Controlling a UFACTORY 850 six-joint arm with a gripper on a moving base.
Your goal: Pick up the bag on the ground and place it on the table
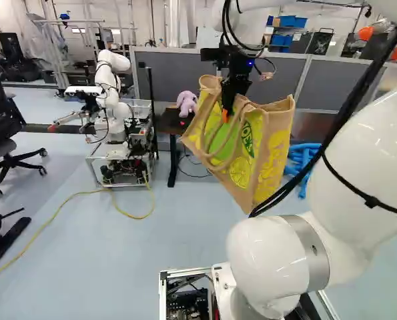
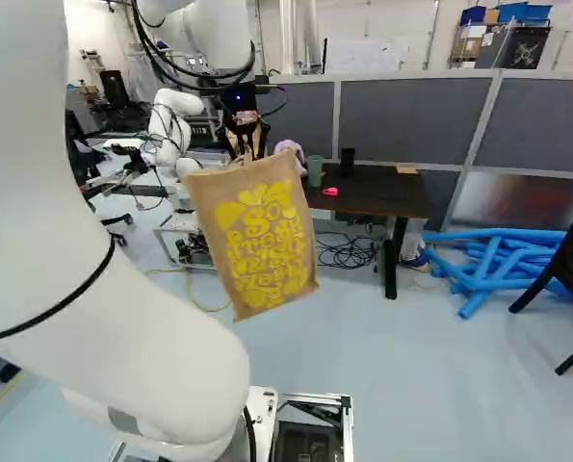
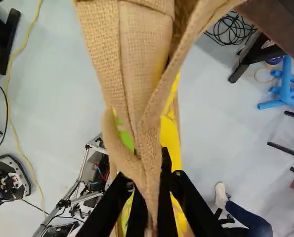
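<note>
The bag (image 1: 268, 157) is being held up in the air by the fingers (image 1: 227, 109), and its tan fabric is being pinched between them from two sides. In the wrist view, a narrow fold of the fabric is being squeezed between the fingers, while wider folds are being spread out ahead of them. The bag is being suspended at a tilt above the floor (image 2: 402, 337), near the tabletop (image 2: 392, 199) but not on it. In the right base view, one end of the tabletop is being hidden behind the bag. In the left base view, a handle is being draped in a loop across the bag's side, where yellow and green printing is being shown; in the right base view, a flat side with yellow lettering is being turned to the camera.

A purple plush toy (image 1: 186, 102), a green cup (image 2: 315, 170), a black cylinder (image 2: 347, 162) and a small pink object (image 2: 330, 192) are being carried by the tabletop. A tangle of black cables (image 2: 344, 253) is being shown on the floor by its legs, and blue tubes (image 2: 498, 262) are being kept in a loose pile beside it. Grey partitions (image 2: 411, 120) are being seen behind. At the left of the left base view, another robot (image 1: 115, 100) is being supported on a wheeled frame, with a yellow cable (image 1: 51, 219) being trailed across the floor near it, and a black office chair (image 1: 1, 130) is being seen farther to the side.
</note>
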